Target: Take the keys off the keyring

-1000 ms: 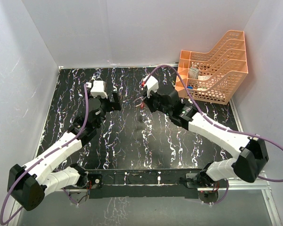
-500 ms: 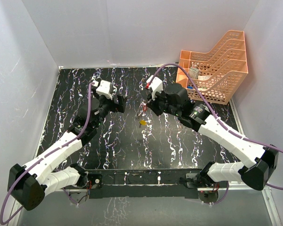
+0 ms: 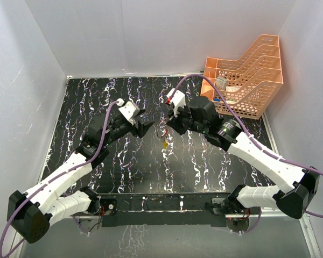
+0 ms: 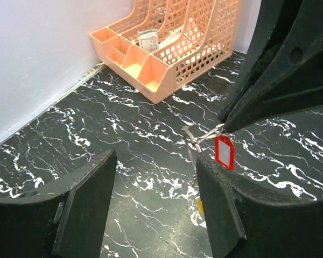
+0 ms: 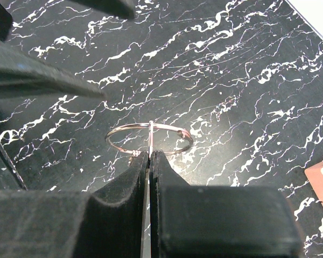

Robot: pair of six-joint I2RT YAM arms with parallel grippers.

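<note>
Our right end effector (image 5: 149, 155) is pressed together on the keyring (image 5: 151, 126), pinching the thin silver wire ring clear of the black marbled bench (image 3: 97, 97). The red-headed key (image 4: 224, 151) dangles from the ring just under the right fingertips. The cream-yellow key (image 3: 164, 143) shows just below; we cannot tell whether it hangs or lies on the bench. Our left end effector (image 4: 156, 157) is spread wide near the ring, gripping nothing. An orange mesh file tray (image 3: 245, 75) stands in the far right corner.
</note>
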